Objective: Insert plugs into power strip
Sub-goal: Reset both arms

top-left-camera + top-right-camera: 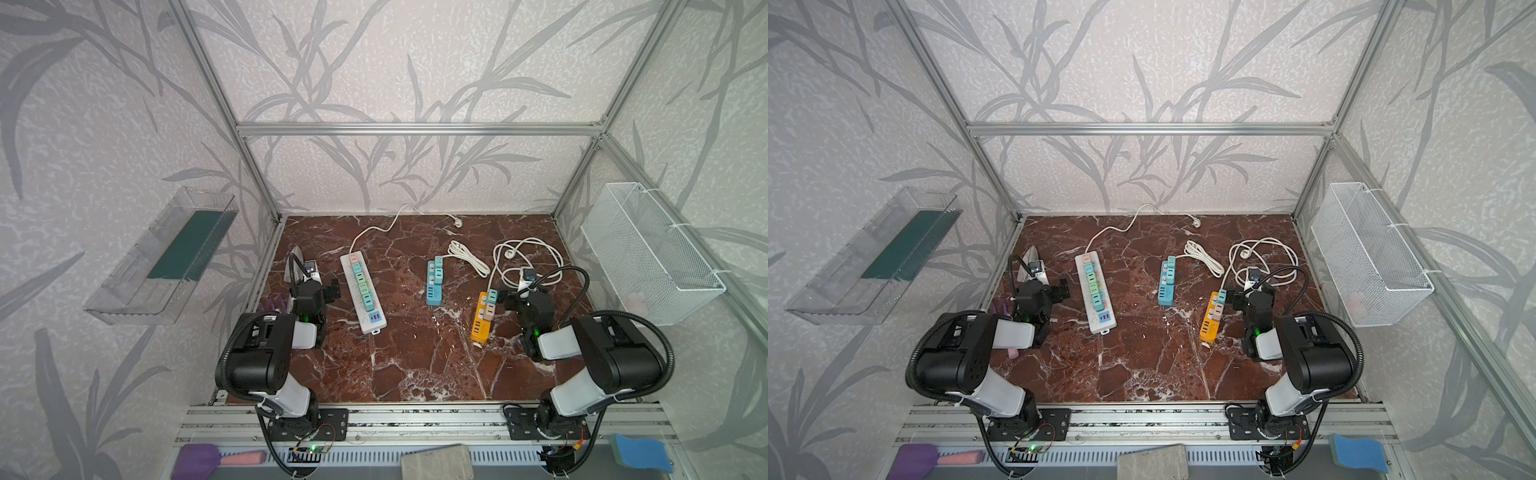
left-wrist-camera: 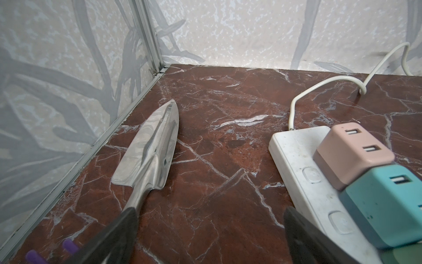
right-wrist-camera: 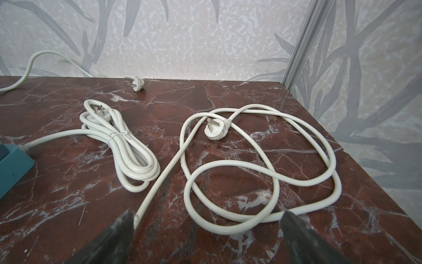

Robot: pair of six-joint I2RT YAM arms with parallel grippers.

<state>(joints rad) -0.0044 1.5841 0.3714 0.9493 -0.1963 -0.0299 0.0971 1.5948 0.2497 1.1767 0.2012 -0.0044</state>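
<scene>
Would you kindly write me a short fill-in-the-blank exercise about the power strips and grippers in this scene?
1. The longest power strip has a ____ body.
2. The yellow power strip lies farthest to the robot's ____ side.
3. The plug at the longest strip's cord end is pale ____.
4. The left gripper and right gripper are both ____, holding nothing.
Missing words: white; right; pink; open.
</scene>
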